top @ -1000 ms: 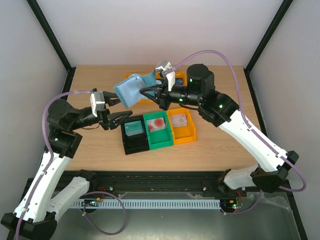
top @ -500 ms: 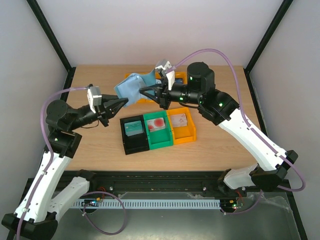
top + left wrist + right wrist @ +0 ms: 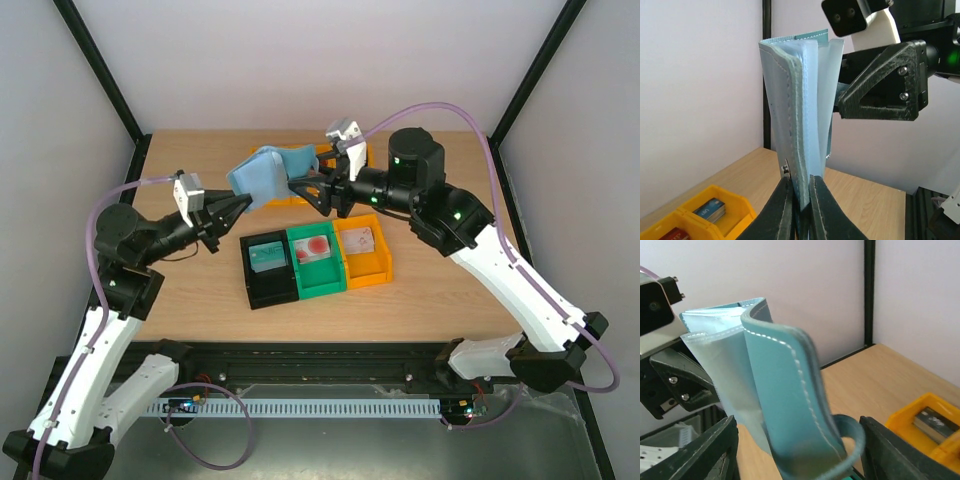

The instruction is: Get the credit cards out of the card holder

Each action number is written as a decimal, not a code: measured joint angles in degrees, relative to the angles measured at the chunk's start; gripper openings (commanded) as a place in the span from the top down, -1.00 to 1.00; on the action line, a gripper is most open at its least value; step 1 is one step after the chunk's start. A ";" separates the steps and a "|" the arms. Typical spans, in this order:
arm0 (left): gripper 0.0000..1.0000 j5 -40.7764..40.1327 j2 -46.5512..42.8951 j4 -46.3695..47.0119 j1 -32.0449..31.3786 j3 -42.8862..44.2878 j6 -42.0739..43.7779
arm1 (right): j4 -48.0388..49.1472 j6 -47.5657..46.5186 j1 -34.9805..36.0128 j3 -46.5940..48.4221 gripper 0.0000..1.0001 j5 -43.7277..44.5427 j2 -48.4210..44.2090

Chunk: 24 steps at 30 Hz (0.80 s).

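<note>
Card holder [image 3: 268, 175] is up in the air, behind and left of the green bin [image 3: 322, 284]. It stands on edge, part open, between both grippers.

Left gripper [image 3: 238, 206]: fingers [image 3: 785, 210] pressed together on the holder's lower edge, pinching one stitched flap.

Right gripper [image 3: 308, 190]: fingers [image 3: 710, 450] spread wide, w/ the holder's curled fold close to one finger and clear of the other. From the left wrist cam, one of these fingers is hidden behind the holder.

Inside the holder only pale, clear-ish sleeves show; can't tell if any card sits in them.

Credit cards [image 3: 316, 247] lie in bins:
- A red-spotted one in the green bin.
- A teal one in the black bin [image 3: 262, 292], which touches the green bin's left side.
- A greyish one in the orange bin [image 3: 372, 272], which touches its right side.

A further orange bin [image 3: 737, 212] sits behind the green bin, mostly hidden by the holder and right arm in the top view. It holds a blue card and a red one, the red cut off at the frame edge.

Print on all cards is too small to read.
</note>
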 measured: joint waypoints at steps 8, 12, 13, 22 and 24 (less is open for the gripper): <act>0.95 -1.01 -0.74 -0.61 0.00 -0.81 0.66 | -3.74 -2.38 -1.40 0.00 -0.35 4.17 -2.58; 0.95 -1.51 -1.09 -0.96 0.15 -1.16 0.76 | -5.03 -3.06 -1.97 0.00 -0.35 5.11 -2.99; 0.95 -1.62 -1.14 -0.98 0.26 -1.20 0.76 | -5.16 -3.13 -2.05 0.00 -0.35 5.25 -2.99; 0.95 -4.13 -1.68 -1.64 0.98 -2.08 -0.22 | -6.47 -3.78 -2.60 0.00 -0.36 5.44 -2.99; 0.95 -6.93 -1.66 -2.10 1.70 -2.60 -2.36 | -6.73 -3.85 -2.93 0.00 -0.36 5.44 -2.99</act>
